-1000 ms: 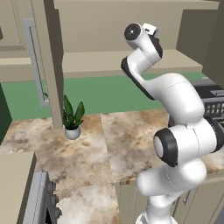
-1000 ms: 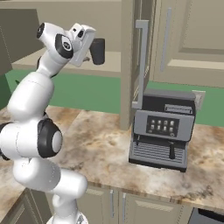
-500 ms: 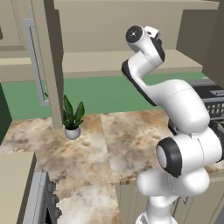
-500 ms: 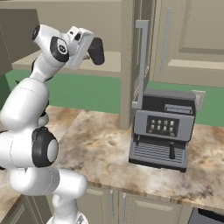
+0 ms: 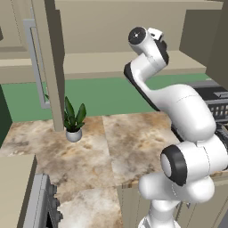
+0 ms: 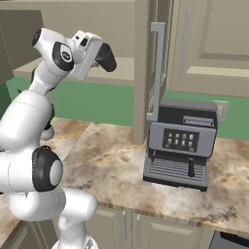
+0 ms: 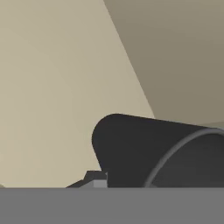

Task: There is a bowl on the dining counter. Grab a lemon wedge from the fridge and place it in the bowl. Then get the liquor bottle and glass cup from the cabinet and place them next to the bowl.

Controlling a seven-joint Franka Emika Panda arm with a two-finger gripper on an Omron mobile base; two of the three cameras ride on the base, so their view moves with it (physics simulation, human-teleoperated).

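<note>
Up inside the open cabinet [image 6: 121,29], above the marble wall counter [image 6: 112,160] — gripper [image 6: 108,57] clenched on the dark glass cup [image 7: 153,151]. Cup right at the fingertips, tilted in the hand view, rim at the right — long axis across the reach.

The place was a home kitchen, in a rendered scene. A counter [image 6: 112,160] of mottled beige-brown marble ran along a green wall [image 5: 111,95], with panelled beige cupboards [image 6: 146,228] under it. Above hung beige wall cabinets [image 6: 214,44] with raised-panel doors and long metal handles [image 6: 156,68]. A black-and-silver coffee machine [image 6: 181,143] stood on the counter, and a small potted plant [image 5: 72,120] stood near the wall. A stove edge [image 5: 44,207] showed at the lower left of the left base view.
</note>
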